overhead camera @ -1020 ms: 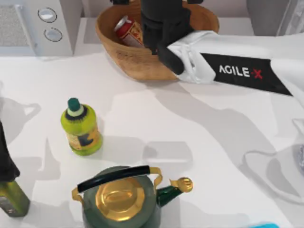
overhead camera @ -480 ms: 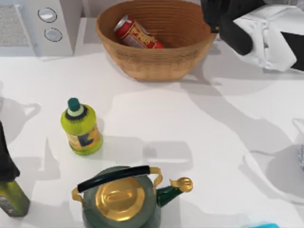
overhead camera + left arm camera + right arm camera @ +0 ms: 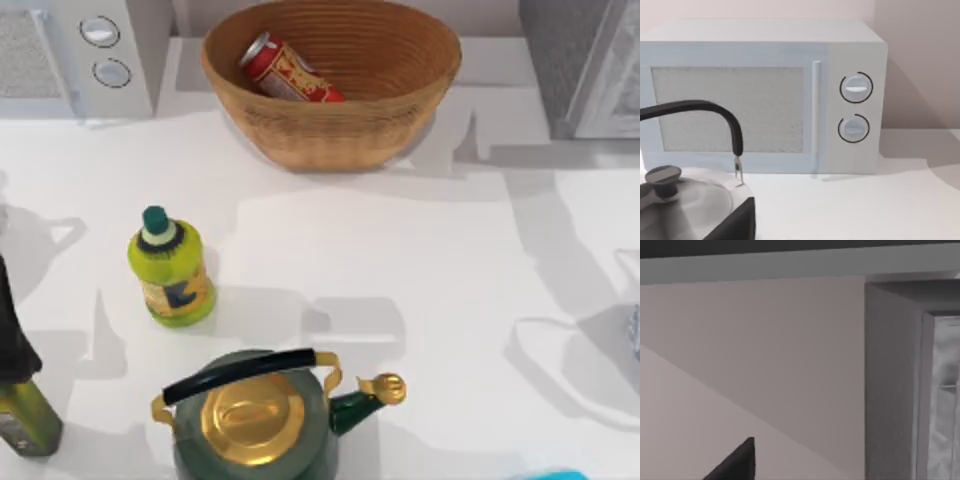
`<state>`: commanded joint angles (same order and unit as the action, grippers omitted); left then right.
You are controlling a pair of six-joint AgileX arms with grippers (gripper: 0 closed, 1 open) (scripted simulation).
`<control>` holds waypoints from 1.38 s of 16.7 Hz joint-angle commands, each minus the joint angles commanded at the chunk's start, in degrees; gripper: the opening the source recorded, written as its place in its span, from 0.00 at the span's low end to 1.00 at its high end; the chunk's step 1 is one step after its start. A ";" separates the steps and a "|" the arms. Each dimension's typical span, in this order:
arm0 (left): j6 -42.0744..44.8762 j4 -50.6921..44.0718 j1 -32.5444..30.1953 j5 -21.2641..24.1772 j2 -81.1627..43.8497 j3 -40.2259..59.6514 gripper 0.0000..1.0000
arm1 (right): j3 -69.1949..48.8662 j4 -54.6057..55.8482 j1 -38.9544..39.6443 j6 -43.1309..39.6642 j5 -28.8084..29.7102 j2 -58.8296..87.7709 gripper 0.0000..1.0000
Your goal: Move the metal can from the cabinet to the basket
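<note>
The metal can [image 3: 285, 70], red with yellow-white markings and a silver top, lies on its side inside the basket [image 3: 340, 135], toward its left wall. The woven tan basket stands at the back middle of the table. The cabinet [image 3: 575, 60], grey and speckled with a pale framed door, stands at the back right, and its edge [image 3: 890, 380] appears in the right wrist view. A dark part of my right gripper [image 3: 737, 462] pokes into the right wrist view, facing the wall beside the cabinet. A dark part of my left gripper [image 3: 735, 225] sits low in the left wrist view.
A white appliance with two knobs [image 3: 105, 50] stands at the back left. A yellow-green bottle [image 3: 172, 265] is left of centre. A green and gold kettle [image 3: 255, 415] sits at the front. An olive bottle [image 3: 25, 415] is at the front left. A silver kettle [image 3: 685, 190] faces the appliance.
My right arm has drawn back from above the basket to the right and left the top view. The can lies still in the basket.
</note>
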<state>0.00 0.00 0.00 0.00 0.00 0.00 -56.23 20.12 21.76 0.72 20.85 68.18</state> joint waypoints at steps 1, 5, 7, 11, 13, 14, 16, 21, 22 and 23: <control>0.00 0.00 0.00 0.00 0.00 0.00 1.00 | 3.74 -1.03 -1.53 0.12 -1.65 -5.82 1.00; 0.00 0.00 0.00 0.00 0.00 0.00 1.00 | 18.91 -5.55 -7.63 0.45 -8.18 -28.35 1.00; 0.00 0.00 0.00 0.00 0.00 0.00 1.00 | 26.46 -8.10 -10.56 0.49 -11.24 -38.54 1.00; 0.00 0.00 0.00 0.00 0.00 0.00 1.00 | 40.66 -13.56 -15.81 0.24 -16.44 -55.06 1.00; 0.00 0.00 0.00 0.00 0.00 0.00 1.00 | 46.71 -16.12 -17.98 -0.02 -18.41 -60.91 1.00; 0.00 0.00 0.00 0.00 0.00 0.00 1.00 | 49.34 -17.26 -18.94 -0.17 -19.20 -63.21 1.00; 0.00 0.00 0.00 0.00 0.00 0.00 1.00 | 53.61 -19.10 -20.59 -0.47 -20.34 -66.56 1.00; 0.00 0.00 0.00 0.00 0.00 0.00 1.00 | 56.23 -20.13 -21.76 -0.72 -20.85 -68.19 1.00; 0.00 0.00 0.00 0.00 0.00 0.00 1.00 | 56.23 -20.13 -21.76 -0.72 -20.85 -68.19 1.00; 0.00 0.00 0.00 0.00 0.00 0.00 1.00 | 56.15 -20.05 -21.58 -0.69 -20.78 -67.96 1.00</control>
<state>0.00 0.00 0.00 0.00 0.00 0.00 -0.08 0.07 0.18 0.03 0.07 0.22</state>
